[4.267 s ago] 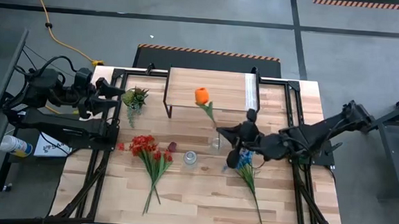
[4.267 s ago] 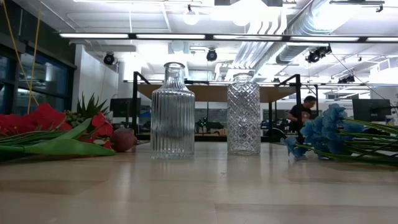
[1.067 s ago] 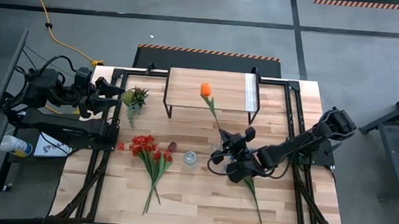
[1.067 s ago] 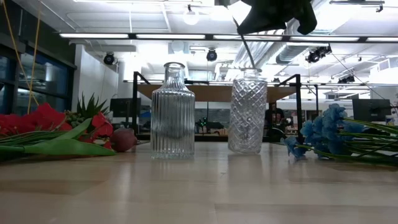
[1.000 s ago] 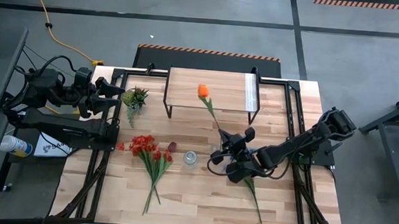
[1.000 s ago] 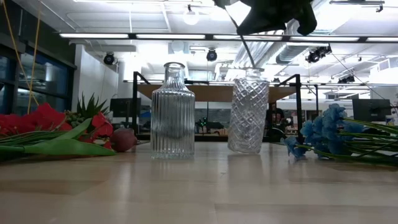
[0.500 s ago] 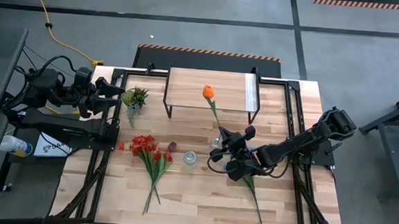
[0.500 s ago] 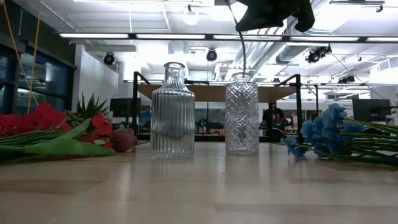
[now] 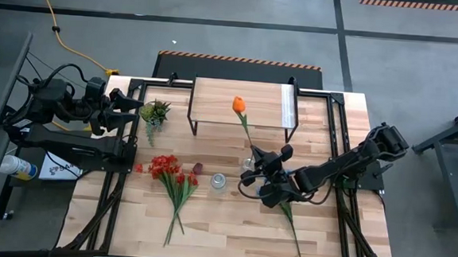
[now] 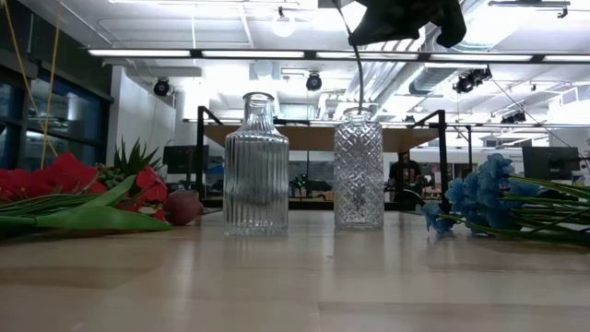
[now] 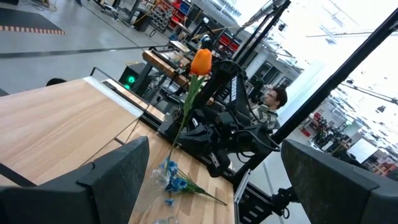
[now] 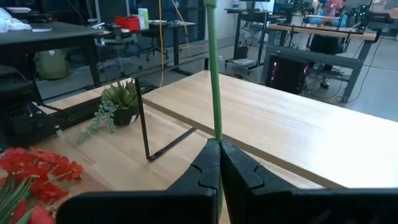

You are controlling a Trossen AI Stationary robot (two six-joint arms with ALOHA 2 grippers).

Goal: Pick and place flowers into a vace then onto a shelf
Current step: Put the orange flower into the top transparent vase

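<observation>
An orange tulip (image 9: 238, 105) stands nearly upright, its green stem (image 10: 358, 78) running down into the neck of the diamond-cut glass vase (image 10: 359, 171). My right gripper (image 12: 216, 142) is shut on that stem above the vase. A ribbed glass vase (image 10: 255, 164) stands to its left. The red bunch (image 9: 170, 177), a maroon tulip (image 9: 197, 168) and the blue bunch (image 9: 288, 208) lie flat on the table. The shelf (image 9: 215, 96) stands at the far edge. My left gripper (image 11: 217, 186) waits open at the far left. My right gripper pinches the tulip's stem (image 12: 215, 127) between its two fingers, well below the bloom and above the vase's mouth. The fingers come about level from the table's right and lie across the stem. The stem stands nearly upright, its lower end inside the diamond-cut vase.
A small green leafy tuft (image 9: 154, 110) sits left of the shelf, near my left gripper. Black frame rails (image 9: 336, 135) run along the table's sides. A person (image 10: 400, 175) shows in the room behind the table.
The diamond-cut vase, tipped and shifted toward the table's right a second ago, has settled back upright a little to the left. The tulip's stem has swung from slanted to nearly upright. My right gripper has stayed shut on the stem.
</observation>
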